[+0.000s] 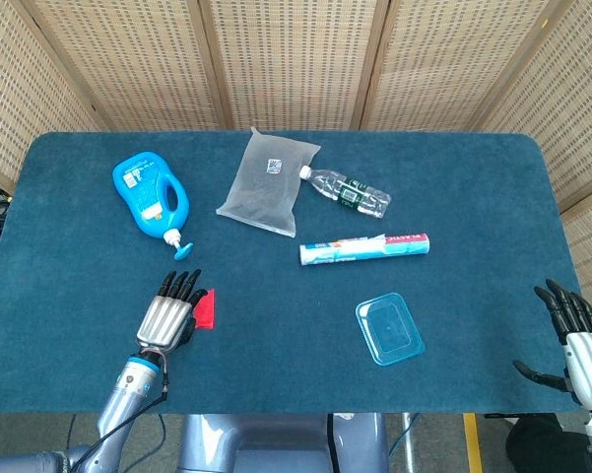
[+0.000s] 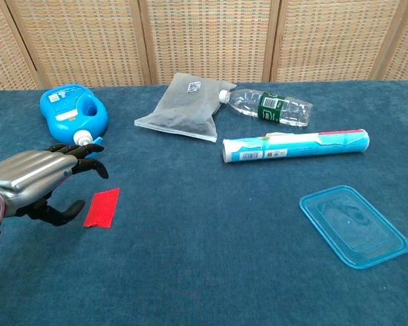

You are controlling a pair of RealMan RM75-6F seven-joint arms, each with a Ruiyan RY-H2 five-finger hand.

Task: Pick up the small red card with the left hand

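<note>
The small red card lies flat on the blue table cloth, front left; in the head view the small red card shows just right of my left hand. My left hand hovers to the card's left with fingers spread and thumb down near the cloth, holding nothing. The same left hand appears palm-down in the head view. My right hand hangs open off the table's right front corner, far from the card.
A blue detergent bottle lies just behind my left hand. Further back sit a grey pouch and a clear water bottle. A long tube and a blue plastic lid lie to the right.
</note>
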